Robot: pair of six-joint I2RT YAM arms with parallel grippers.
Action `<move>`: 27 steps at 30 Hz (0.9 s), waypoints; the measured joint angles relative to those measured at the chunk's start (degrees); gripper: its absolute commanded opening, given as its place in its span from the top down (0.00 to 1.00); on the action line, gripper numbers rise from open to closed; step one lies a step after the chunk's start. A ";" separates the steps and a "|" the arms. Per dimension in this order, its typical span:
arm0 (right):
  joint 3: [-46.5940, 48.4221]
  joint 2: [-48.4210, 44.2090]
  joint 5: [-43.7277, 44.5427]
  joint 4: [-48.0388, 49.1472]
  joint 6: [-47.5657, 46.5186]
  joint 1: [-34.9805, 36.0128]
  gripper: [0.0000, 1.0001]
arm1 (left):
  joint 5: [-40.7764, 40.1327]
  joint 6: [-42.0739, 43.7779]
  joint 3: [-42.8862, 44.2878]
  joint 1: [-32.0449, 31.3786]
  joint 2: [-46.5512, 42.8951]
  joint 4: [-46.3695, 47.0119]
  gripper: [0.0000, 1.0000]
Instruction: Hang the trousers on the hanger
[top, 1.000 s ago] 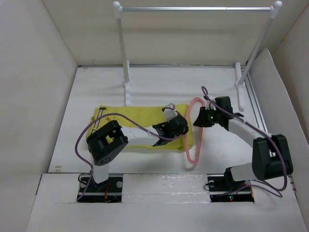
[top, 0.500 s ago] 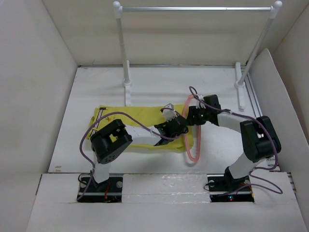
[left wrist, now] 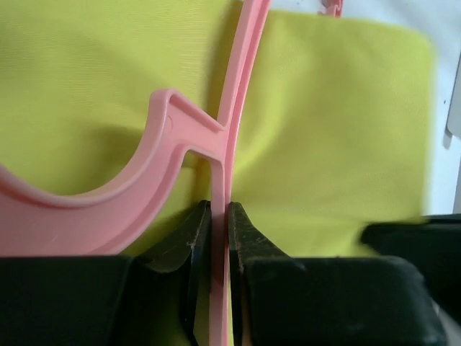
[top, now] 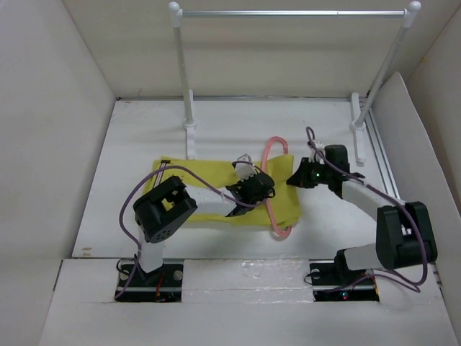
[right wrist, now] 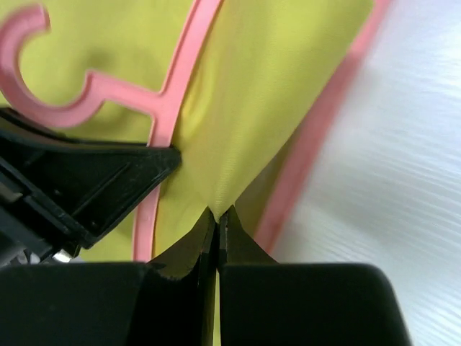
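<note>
The mustard-yellow trousers lie flat across the middle of the table. Their right end reaches through the pale pink hanger, which lies crosswise over that end. My left gripper is shut on the hanger's thin bar, with yellow cloth behind it. My right gripper is shut on a pinch of the trousers' cloth at the right edge. The hanger's hook and arm show to its left, with the other arm under the cloth edge. The striped waistband is hardly visible at the far left.
A rack with white posts and a silver rail stands at the back; its feet rest on the table just behind the trousers. White walls close in both sides. Purple cables loop over both arms.
The right gripper reached left to the trousers' end, shut on the cloth and drew it right through the hanger. The left gripper shifted the hanger left and farther back.
</note>
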 measured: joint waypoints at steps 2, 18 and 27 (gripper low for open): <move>0.20 -2.97 -1.07 -1.25 0.35 -3.76 1.00 | -0.11 0.68 -1.33 0.04 -0.68 0.55 1.00; 4.33 -7.41 -2.01 -13.84 -4.13 -26.45 1.00 | -5.09 6.67 -12.41 0.22 -14.71 -4.52 1.00; 4.46 -2.54 -1.05 -13.55 -5.92 -26.43 1.00 | -5.62 8.96 -13.07 -0.11 -16.09 -6.03 1.00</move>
